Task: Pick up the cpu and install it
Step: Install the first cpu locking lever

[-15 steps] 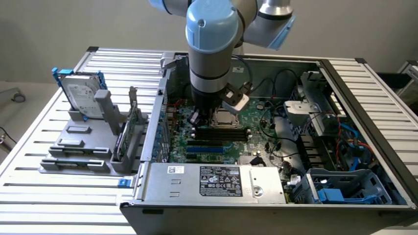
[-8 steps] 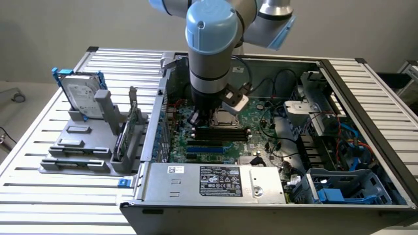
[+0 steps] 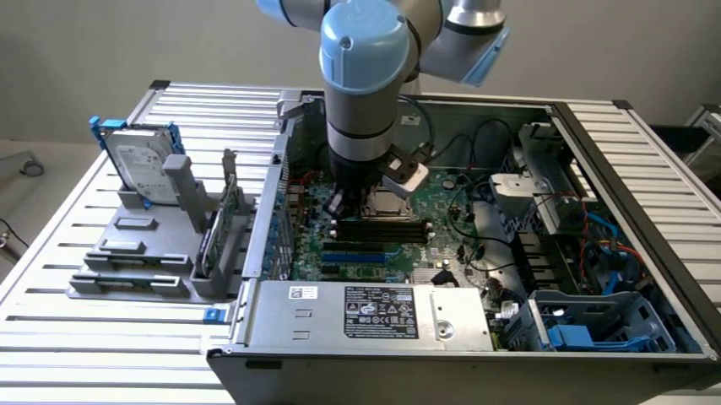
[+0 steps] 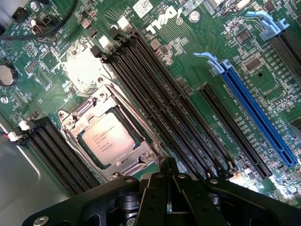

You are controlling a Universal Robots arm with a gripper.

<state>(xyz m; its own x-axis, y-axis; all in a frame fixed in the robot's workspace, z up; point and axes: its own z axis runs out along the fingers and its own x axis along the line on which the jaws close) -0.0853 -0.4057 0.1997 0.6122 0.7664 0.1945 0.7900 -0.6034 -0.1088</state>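
I see the small flat silver-grey square cpu (image 4: 106, 140) seated in the dark metal-framed socket (image 4: 70, 123) on the green motherboard (image 4: 207, 33). Black fingers (image 4: 167, 176) pinched together, empty, just beside the socket. Open computer case (image 3: 372, 314) sits on the ribbed metal desk (image 3: 67, 253); grey wall behind.

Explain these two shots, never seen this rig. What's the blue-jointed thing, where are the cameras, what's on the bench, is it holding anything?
The blue-jointed machine is a robot arm reaching down into an open computer case lying on a slatted metal table. One picture comes from a camera off the arm; the other from a camera on its wrist, looking down past the gripper at the green motherboard. The gripper is shut and holds nothing. The cpu, a pale metal square, already sits inside its metal-framed socket, next to black memory slots. On the table at the exterior view's left, a grey rack holds a hard drive upright.
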